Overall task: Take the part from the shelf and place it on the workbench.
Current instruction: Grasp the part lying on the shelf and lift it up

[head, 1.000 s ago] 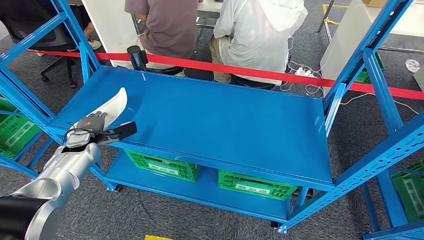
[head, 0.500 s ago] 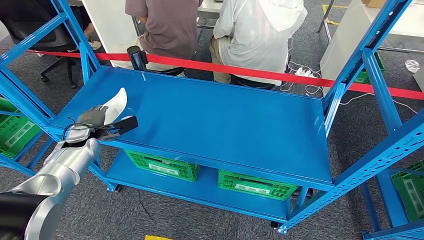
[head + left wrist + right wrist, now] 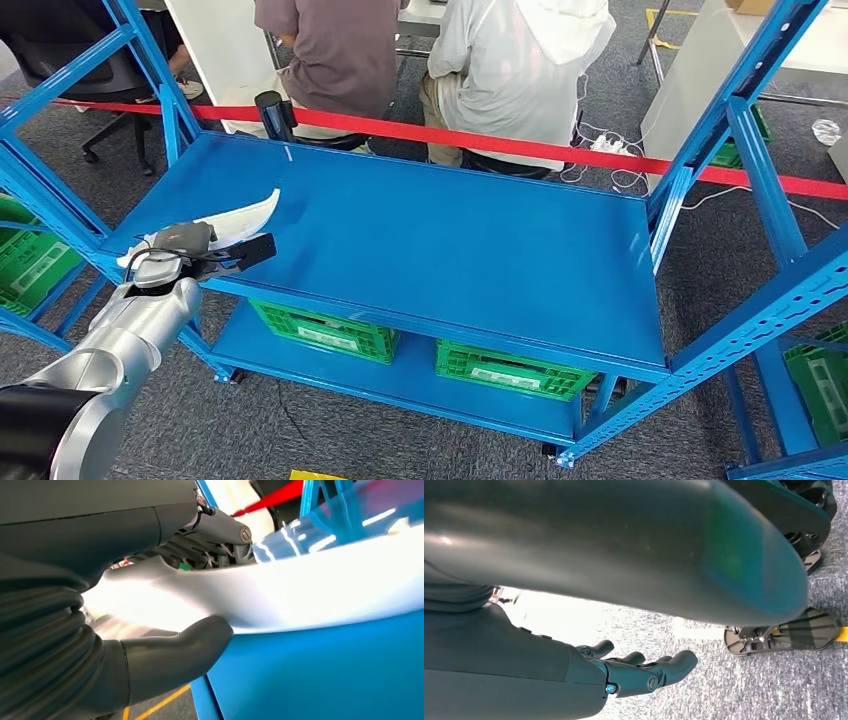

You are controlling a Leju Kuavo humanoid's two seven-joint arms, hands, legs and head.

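So the left hand (image 3: 185,245) is gripping the white curved part (image 3: 245,215), holding it low over the left front corner of the blue shelf (image 3: 430,240). The part is lying nearly flat, its pointed tip aiming toward the middle of the shelf top. Can't tell from the head view whether it's actually touching the surface.

Containers: two green crates are sitting on the lower level, one (image 3: 325,332) toward the left and one (image 3: 510,372) toward the right. What's inside them is hidden by the shelf top, so no idea. More green crates are peeking in at the far left edge (image 3: 30,262) and the lower right corner (image 3: 822,385), contents also too hard to make out.

The left wrist view is giving the close-up: the thick grey thumb (image 3: 175,652) is pressing against one face of the part (image 3: 300,587) while the darker fingers (image 3: 200,547) are wrapping the opposite side, blue shelf surface right beside it.

The right hand (image 3: 644,672) is hanging over grey carpet (image 3: 774,690), fingers loosely spread and holding nothing.

The head view is also showing a red tape (image 3: 500,142) stretching behind the shelf and two people (image 3: 520,70) sitting past it with their backs turned.
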